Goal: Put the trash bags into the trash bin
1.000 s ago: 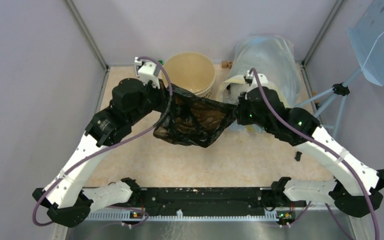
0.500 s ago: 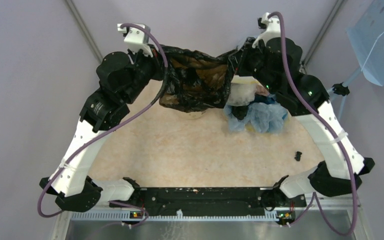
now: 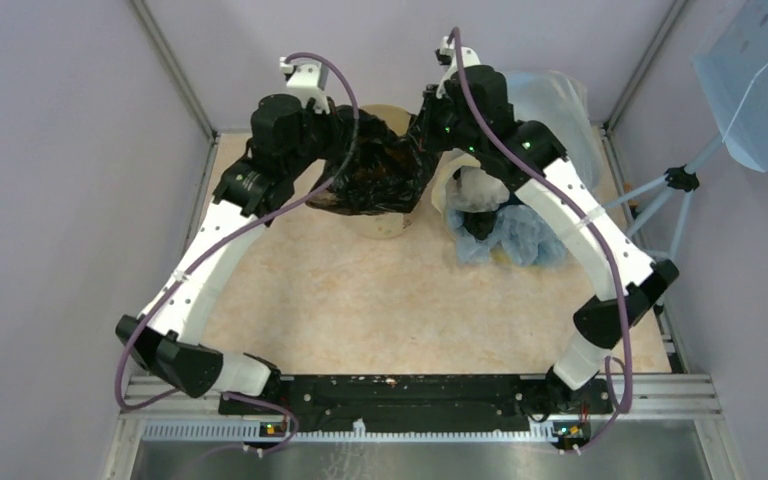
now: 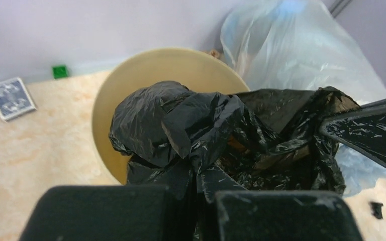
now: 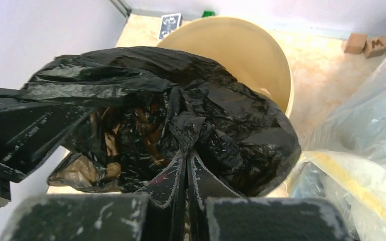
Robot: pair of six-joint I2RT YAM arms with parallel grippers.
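Observation:
A black trash bag (image 3: 378, 172) hangs between my two grippers over the cream-beige trash bin (image 3: 382, 224), whose mouth it mostly hides from above. My left gripper (image 3: 345, 150) is shut on the bag's left side; in the left wrist view the crumpled black trash bag (image 4: 196, 130) sits over the bin's rim (image 4: 130, 75). My right gripper (image 3: 422, 135) is shut on its right side; in the right wrist view the bag (image 5: 181, 115) bulges in front of the bin (image 5: 251, 50). A large translucent whitish sack (image 3: 560, 110) stands to the right.
A blue and white crumpled bundle (image 3: 520, 232) lies right of the bin. A small dark card (image 4: 11, 98) and a green block (image 4: 59, 71) lie by the back wall. Two small brown blocks (image 5: 364, 44) sit right of the bin. A small black piece (image 3: 596, 311) lies at the right.
Both arms carried the black bag back over the bin, drawing closer together so the bag bunches up above its mouth.

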